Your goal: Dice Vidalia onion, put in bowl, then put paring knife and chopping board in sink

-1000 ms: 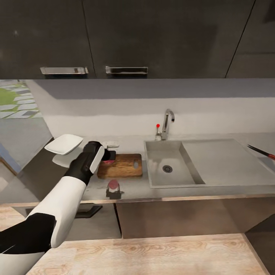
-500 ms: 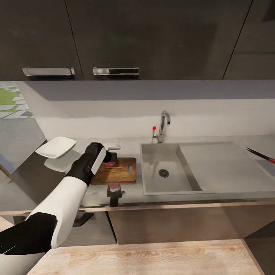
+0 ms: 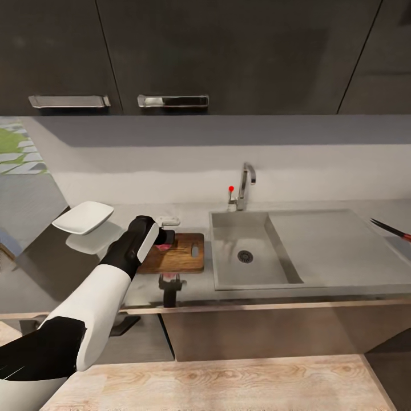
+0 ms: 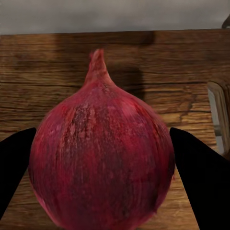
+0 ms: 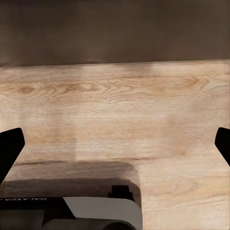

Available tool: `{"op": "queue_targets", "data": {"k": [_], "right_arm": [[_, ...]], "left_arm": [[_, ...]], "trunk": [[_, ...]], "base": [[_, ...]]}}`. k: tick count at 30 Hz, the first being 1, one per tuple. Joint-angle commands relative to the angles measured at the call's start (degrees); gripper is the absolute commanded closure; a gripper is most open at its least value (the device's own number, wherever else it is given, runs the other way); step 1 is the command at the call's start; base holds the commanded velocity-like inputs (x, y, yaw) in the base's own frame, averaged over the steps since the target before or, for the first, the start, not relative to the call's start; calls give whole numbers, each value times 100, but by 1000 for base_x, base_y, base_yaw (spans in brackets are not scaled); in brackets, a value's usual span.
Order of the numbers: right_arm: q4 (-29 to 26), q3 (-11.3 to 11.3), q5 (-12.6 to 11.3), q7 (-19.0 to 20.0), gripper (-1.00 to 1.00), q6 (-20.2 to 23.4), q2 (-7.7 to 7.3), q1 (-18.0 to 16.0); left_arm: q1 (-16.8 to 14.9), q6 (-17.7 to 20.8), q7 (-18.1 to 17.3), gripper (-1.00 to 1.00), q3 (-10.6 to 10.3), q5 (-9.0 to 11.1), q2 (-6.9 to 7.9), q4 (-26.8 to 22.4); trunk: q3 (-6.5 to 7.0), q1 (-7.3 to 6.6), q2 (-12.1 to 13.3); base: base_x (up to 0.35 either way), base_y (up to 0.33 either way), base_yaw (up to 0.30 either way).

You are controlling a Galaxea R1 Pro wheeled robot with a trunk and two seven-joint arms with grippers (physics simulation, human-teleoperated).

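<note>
Nearest you, your left arm reaches forward over the countertop [image 3: 319, 288], and its left gripper [image 3: 164, 241] hangs over the near-left part of the chopping board [image 3: 184, 256]. In the left wrist view the two dark fingers [image 4: 203, 172] stand closed against either side of the Vidalia onion [image 4: 101, 158], which sits between them with its pointed tip aimed away from the camera and the board's wood grain behind it; whether the bulb touches the board cannot be told. Your right gripper [image 5: 115, 143] faces pale wood flooring, its fingertips [image 5: 9, 146] at the frame's edges, spread wide with nothing between them. The board lies flat on the countertop just left of the sink [image 3: 254, 279], slot handle toward the basin. The bowl [image 3: 83, 217] sits left of the board at the counter's end. Behind the basin stands the faucet [image 3: 245, 185]. The paring knife [image 3: 391, 229] lies far right, beyond the drainboard, well apart from the board.
</note>
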Motion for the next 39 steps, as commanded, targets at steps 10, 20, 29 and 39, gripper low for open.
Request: {"op": "queue_targets", "data": {"k": [10, 20, 29, 39], "right_arm": [[4, -46, 60, -17, -100, -16, 1, -4], [4, -47, 60, -17, -100, -17, -3, -4], [4, -47, 60, 16, -100, -17, -32, -4], [4, -47, 60, 3, -100, -17, -17, -4]], "left_arm": [[-5, 17, 57, 100, -15, 59, 2, -25], [-5, 17, 63, 100, -15, 63, -6, -40], [-5, 17, 63, 100, -76, 68, -48, -45], [-5, 17, 58, 100, -88, 68, -77, -56]], "trunk": [[-88, 3, -12], [-121, 3, -12], [-123, 3, -12], [-123, 3, -12]], "base": [[0, 0, 66], [0, 0, 43], [0, 0, 1], [0, 0, 0]]}}
